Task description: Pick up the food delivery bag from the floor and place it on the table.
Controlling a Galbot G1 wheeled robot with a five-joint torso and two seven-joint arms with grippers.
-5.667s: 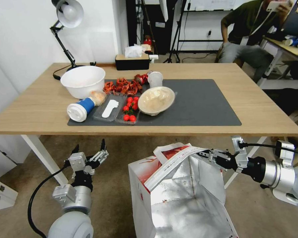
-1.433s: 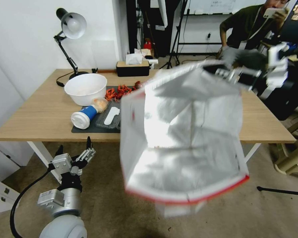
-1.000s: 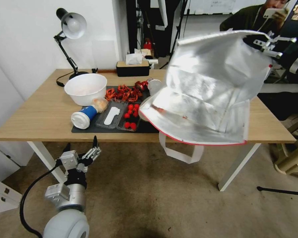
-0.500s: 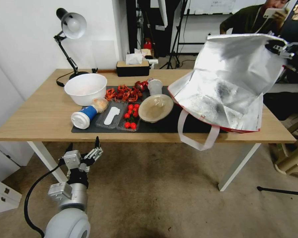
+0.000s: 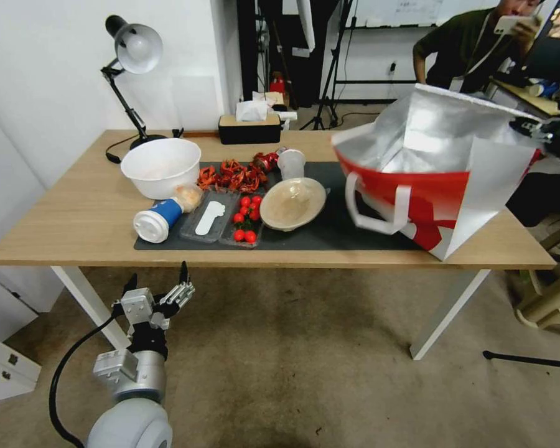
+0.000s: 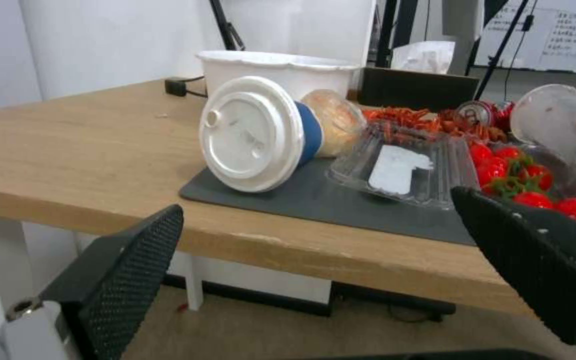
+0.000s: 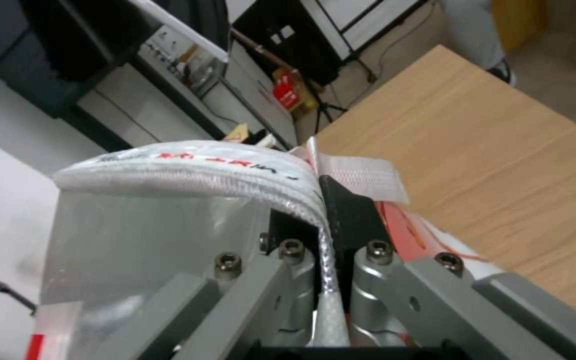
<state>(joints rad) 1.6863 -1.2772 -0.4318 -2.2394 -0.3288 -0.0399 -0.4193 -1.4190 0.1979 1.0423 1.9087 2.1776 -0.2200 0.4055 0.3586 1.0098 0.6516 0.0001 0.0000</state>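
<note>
The food delivery bag (image 5: 429, 193), red and white with silver foil lining, stands tilted on the right end of the table (image 5: 74, 205). Its lower corner meets the wood near the front edge. A white strap handle (image 5: 373, 214) hangs on the side facing me. My right gripper (image 5: 532, 127) is shut on the bag's top rim at the far right. In the right wrist view the right gripper (image 7: 318, 210) pinches the white stitched rim (image 7: 235, 172) above the table (image 7: 501, 145). My left gripper (image 5: 158, 292) is open and low over the floor (image 5: 292, 361), below the table's front edge.
Beside the dark mat (image 5: 354, 230) sits a white bowl (image 5: 160, 158); on the mat sit a tipped blue cup (image 5: 152, 218), a tray of cherry tomatoes (image 5: 246, 214) and a beige bowl (image 5: 292, 202). A desk lamp (image 5: 134, 46) and a tissue box (image 5: 249, 127) stand at the back. A person sits behind the bag.
The bag swung from mouth-toward-me to nearly upright and came down onto the table's right end, with my right gripper still on its rim. The left arm barely moved.
</note>
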